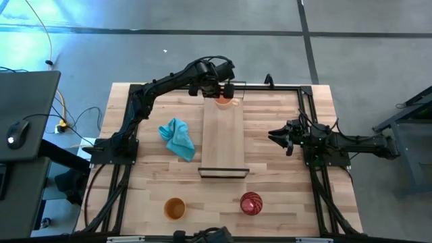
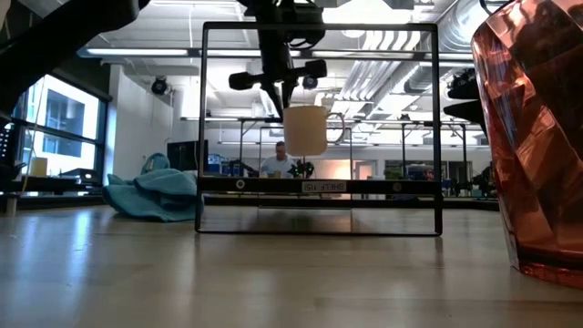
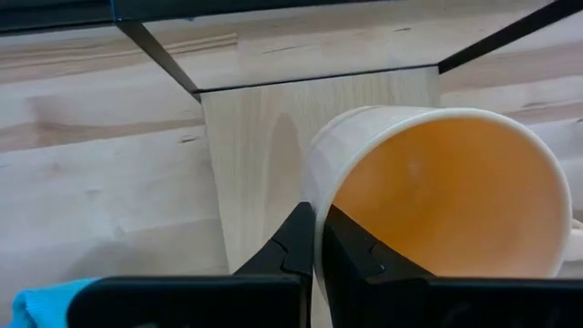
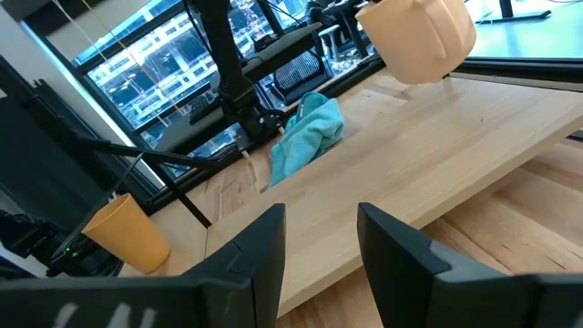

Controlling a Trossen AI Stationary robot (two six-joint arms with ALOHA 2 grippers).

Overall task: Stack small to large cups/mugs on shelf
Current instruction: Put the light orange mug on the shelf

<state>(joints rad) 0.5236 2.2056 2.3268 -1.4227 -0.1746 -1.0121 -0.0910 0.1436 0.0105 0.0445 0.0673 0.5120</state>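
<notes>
The pale orange mug (image 1: 225,101) (image 2: 305,130) hangs from my left gripper (image 1: 220,90) over the far end of the shelf (image 1: 223,138), a long light-wood board with a dark lip (image 1: 223,173) at its near end. In the right wrist view the mug (image 4: 420,36) floats tilted above the board. The amber-brown cup (image 1: 175,208) and the dark red patterned cup (image 1: 251,203) stand on their bases on the tabletop near the near edge. My right gripper (image 1: 279,139) (image 4: 319,246) waits open, right of the shelf. My left gripper (image 3: 316,219) pinches the mug's wall at its rim (image 3: 314,187), one finger inside the mug and one outside. The fingers come from above, pointing down. The mug (image 3: 437,191) hangs below them, lifted clear of the shelf and slightly tilted.
A crumpled teal cloth (image 1: 178,139) (image 4: 307,137) lies on the tabletop left of the shelf. A thin black frame (image 1: 305,101) runs along the far and side edges of the table. The red cup (image 2: 533,137) stands close to the low camera.
</notes>
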